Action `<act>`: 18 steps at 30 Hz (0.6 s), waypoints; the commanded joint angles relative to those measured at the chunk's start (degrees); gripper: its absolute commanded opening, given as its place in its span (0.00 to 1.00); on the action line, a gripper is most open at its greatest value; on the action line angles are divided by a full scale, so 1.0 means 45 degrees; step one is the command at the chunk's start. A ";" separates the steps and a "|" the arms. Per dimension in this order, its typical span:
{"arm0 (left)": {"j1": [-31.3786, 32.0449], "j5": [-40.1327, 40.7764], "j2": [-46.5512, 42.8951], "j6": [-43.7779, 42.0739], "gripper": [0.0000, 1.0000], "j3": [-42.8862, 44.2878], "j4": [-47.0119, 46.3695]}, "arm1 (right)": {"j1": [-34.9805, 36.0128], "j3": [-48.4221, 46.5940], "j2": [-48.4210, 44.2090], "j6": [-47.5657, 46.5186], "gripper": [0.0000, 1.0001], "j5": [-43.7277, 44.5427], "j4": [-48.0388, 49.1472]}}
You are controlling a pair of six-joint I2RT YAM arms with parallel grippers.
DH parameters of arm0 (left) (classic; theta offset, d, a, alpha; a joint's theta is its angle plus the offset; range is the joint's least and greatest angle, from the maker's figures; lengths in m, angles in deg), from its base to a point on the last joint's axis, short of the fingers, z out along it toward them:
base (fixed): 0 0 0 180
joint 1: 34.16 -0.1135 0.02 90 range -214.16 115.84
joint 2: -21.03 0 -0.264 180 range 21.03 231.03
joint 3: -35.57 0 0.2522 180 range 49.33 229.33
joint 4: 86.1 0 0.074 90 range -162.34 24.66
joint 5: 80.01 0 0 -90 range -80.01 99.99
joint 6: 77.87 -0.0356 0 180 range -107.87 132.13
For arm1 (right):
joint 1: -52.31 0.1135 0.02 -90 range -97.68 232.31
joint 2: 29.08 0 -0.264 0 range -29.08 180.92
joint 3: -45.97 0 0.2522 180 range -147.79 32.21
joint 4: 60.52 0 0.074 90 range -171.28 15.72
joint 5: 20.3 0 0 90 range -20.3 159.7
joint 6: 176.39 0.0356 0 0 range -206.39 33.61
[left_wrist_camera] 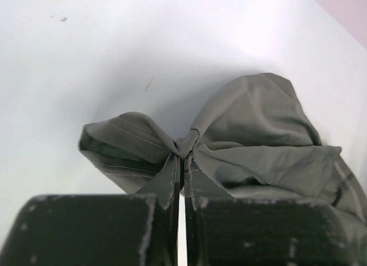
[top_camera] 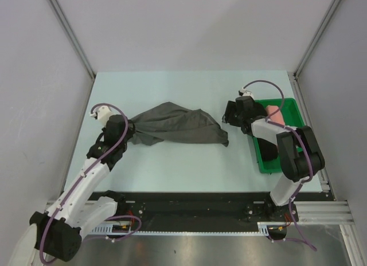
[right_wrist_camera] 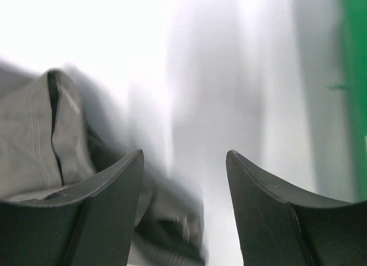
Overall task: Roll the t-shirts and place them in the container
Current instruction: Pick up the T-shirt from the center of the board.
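Charcoal-grey soft cloth t-shirt (top_camera: 178,125) is lying crumpled and drawn out sideways on the pale desk (top_camera: 172,174). It is reaching from the left pincer (top_camera: 129,130) at 1 end to just short of the right pincer (top_camera: 226,118) at the other.

The left pincer (left_wrist_camera: 182,160) is pressing fully together on a gathered pinch of the shirt's hem. In its wrist view the cloth (left_wrist_camera: 258,122) is fanning out to either side of the tips and ahead of them. That grip is probably serving to anchor or drag this end so the bunched fabric can be pulled flat.

The right pincer (right_wrist_camera: 183,157) is standing well apart and holding nothing. A seamed fold of the grey shirt (right_wrist_camera: 34,134) is lying just beside and below 1 of its fingers, with bare desk showing in the gap. It seems to be lining up on the opposite end, so that 2 grips can spread the cloth.

Just behind the right pincer, the green plastic tray (top_camera: 295,105) is holding a salmon-pink roll (top_camera: 274,111) and a black roll (top_camera: 266,148), apparently the shirts already done. Rolling of the grey one is not yet beginning, since it is lying too rumpled for that.
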 commanded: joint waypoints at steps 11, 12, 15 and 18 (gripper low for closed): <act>-0.0493 -0.0519 -0.0009 -0.0928 0.00 -0.0207 0.0516 | 0.2580 -0.1004 -0.0334 0.0066 0.66 0.2229 -0.1306; -0.0512 -0.0538 -0.0028 -0.0948 0.00 -0.0226 0.0478 | 0.2717 -0.1004 -0.0492 0.0143 0.65 0.2428 -0.1485; -0.0513 -0.0597 0.0011 -0.0968 0.00 -0.0246 0.0438 | 0.2894 -0.0906 -0.1234 0.0280 0.65 0.3306 -0.2052; -0.0532 -0.0694 0.0011 -0.0968 0.00 -0.0227 0.0380 | 0.3128 -0.0692 -0.2014 0.0280 0.65 0.3758 -0.2151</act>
